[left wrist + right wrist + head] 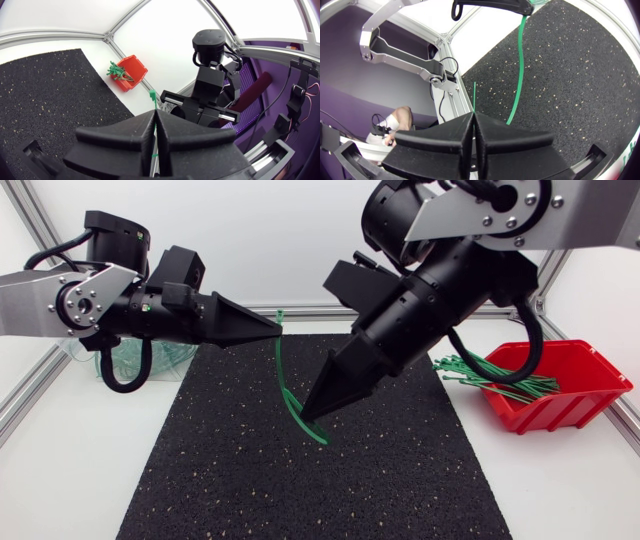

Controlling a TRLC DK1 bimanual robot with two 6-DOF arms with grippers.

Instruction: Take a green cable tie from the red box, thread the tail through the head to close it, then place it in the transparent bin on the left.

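Above the rear half of the black mat (pixel 250 470), both arms hold one green cable tie (pixel 284 380) clear of the bench (pixel 60 470). The left gripper (pixel 272 332) has its fingers pressed narrow on the strap just below the head (pixel 151 94). The head stands free past the tips, apparently so its slot stays open to the tail (pixel 474 97). The right gripper (pixel 308 413), fingers likewise closed tight, pinches the other end, with the thin tail poking out beyond them. The strap bows between the two grippers, not yet threaded. Spare ties (pixel 490 380) spill over the red box (pixel 580 405) at the bench's right edge. The transparent bin (pixel 75 352) sits by the left edge, behind the left arm. Bare mat toward the front edge leaves open room for bringing tail to head.
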